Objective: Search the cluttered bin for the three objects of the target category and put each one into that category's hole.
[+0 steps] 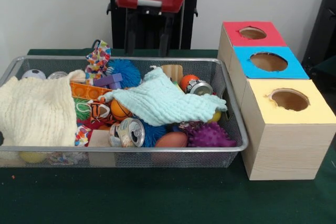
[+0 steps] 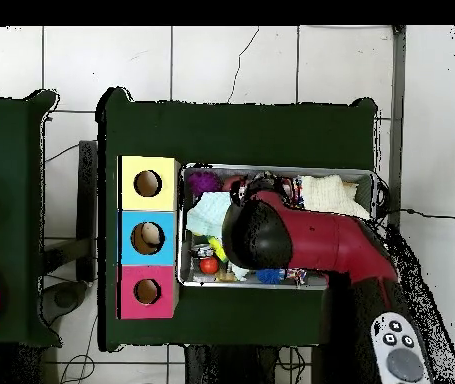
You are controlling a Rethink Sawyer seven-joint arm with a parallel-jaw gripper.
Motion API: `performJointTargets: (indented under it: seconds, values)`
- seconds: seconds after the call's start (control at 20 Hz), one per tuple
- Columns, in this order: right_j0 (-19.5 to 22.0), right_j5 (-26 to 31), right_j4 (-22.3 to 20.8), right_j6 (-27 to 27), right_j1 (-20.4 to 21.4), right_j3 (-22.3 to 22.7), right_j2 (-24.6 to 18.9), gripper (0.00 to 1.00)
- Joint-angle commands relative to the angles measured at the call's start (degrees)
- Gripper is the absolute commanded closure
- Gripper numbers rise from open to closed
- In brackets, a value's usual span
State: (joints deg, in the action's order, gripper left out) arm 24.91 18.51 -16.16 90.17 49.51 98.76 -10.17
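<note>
The cluttered bin is a silver wire-mesh basket on the green table, also seen in the overhead view. It holds a pale green cloth, a cream cloth, two drink cans, a purple spiky ball, a blue spiky ball, a small basketball and a brown football. In the overhead view the red and black arm lies across the bin and hides its middle. The gripper shows over the bin.
Three wooden boxes with round holes stand beside the bin: red top, blue top, yellow top. Something pale shows inside the blue box's hole. The robot's pedestal stands behind the bin.
</note>
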Motion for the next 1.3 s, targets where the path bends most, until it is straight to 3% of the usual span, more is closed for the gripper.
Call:
performJointTargets:
  seconds: [0.05, 0.35, 0.55, 0.7, 0.85, 1.3]
  values:
    - [2.62, -7.56, -7.54, -2.77, -6.52, -0.66, -7.73, 0.00]
    - [2.75, -9.53, -9.45, 0.37, -9.54, -0.51, -6.93, 0.00]
    - [4.56, -11.08, -9.66, 1.41, -13.58, 1.15, -9.41, 0.00]
    - [4.10, -12.80, -9.86, 3.44, -14.84, 1.97, -8.92, 0.00]
    - [1.23, -12.35, -9.33, 5.81, -15.06, 1.71, -5.37, 0.00]
    - [-12.33, -9.64, -7.93, 12.35, -19.70, -2.81, 13.31, 0.00]
